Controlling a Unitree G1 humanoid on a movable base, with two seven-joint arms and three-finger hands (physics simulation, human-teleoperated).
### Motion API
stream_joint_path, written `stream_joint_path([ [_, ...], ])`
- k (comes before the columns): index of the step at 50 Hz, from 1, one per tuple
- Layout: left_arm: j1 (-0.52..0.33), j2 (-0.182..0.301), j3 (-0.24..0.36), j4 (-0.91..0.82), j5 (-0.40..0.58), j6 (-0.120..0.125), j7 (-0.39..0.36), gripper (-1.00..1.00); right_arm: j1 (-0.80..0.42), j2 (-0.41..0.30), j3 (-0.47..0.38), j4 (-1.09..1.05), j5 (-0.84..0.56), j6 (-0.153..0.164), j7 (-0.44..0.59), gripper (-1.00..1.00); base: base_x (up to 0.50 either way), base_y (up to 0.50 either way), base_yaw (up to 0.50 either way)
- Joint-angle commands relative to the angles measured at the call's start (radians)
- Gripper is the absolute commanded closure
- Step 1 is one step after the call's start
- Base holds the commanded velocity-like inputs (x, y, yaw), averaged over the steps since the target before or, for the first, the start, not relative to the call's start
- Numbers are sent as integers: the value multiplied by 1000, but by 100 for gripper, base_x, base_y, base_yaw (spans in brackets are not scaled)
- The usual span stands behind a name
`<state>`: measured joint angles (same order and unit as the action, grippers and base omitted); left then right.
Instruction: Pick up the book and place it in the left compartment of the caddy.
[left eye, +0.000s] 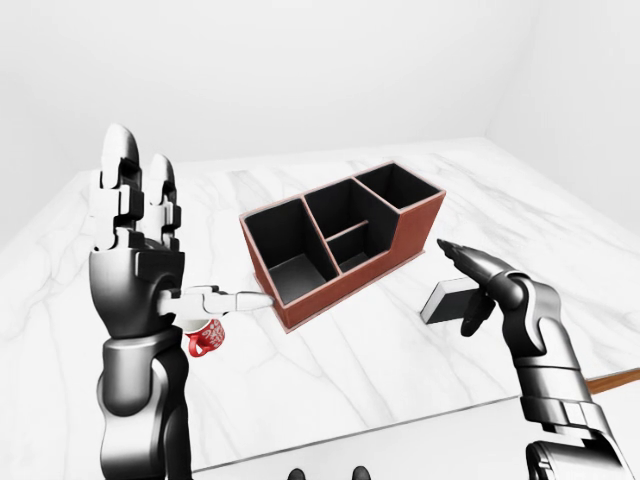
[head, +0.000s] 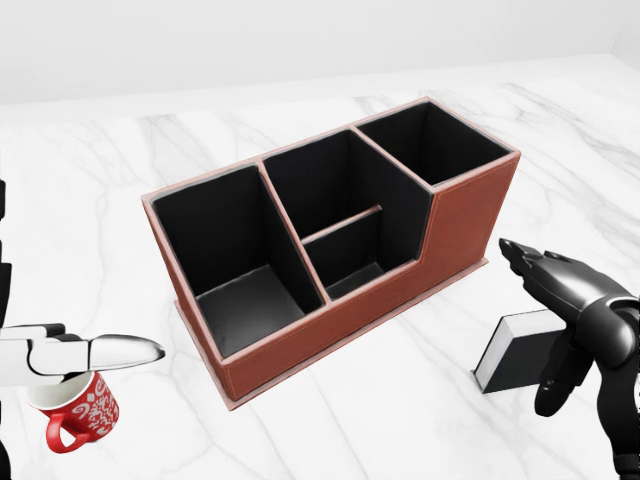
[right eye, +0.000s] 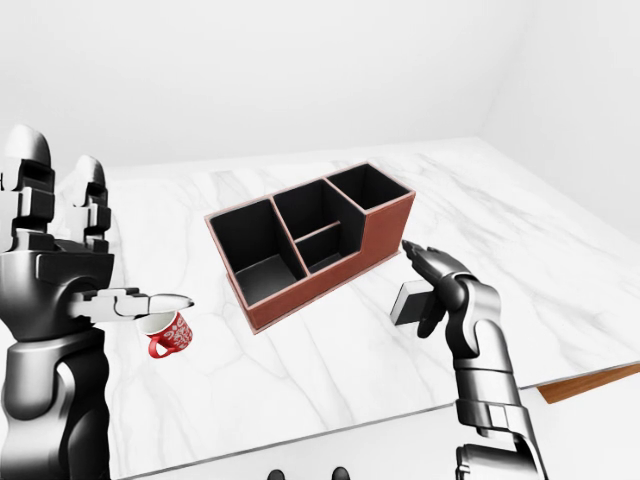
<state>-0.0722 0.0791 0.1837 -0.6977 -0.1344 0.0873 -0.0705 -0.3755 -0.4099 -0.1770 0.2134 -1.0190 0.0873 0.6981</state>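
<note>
Book stands on edge on the marble table, right of the caddy, under the right hand, fingers spread, gripping nothing. Left hand is raised, open. Risk, I'd say: the slim, smooth slab skids away from a shallow pinch. Leathery brown caddy, black-lined.

One caddy stands on the white marble surface, and it holds four compartments: one at its left end, two smaller ones in the middle, one at its right end. One book is at the lower right of the head view and one red mug at the lower left. Two hands show, the left hand and the right hand.
</note>
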Motion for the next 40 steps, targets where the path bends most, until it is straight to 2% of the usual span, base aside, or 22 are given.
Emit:
stream_joint_path([
  [1,1,1,3,-12,-7,0,1,-100,-36,-5,20,81,-13,0,0,-100,0,0,0],
  [15,1,1,5,-4,-10,0,2,-100,-70,-25,26,193,8,0,0,-100,0,0,0],
  [40,-1,3,13,-3,-24,0,2,-100,-204,-9,95,470,20,0,-132,-100,0,0,0],
])
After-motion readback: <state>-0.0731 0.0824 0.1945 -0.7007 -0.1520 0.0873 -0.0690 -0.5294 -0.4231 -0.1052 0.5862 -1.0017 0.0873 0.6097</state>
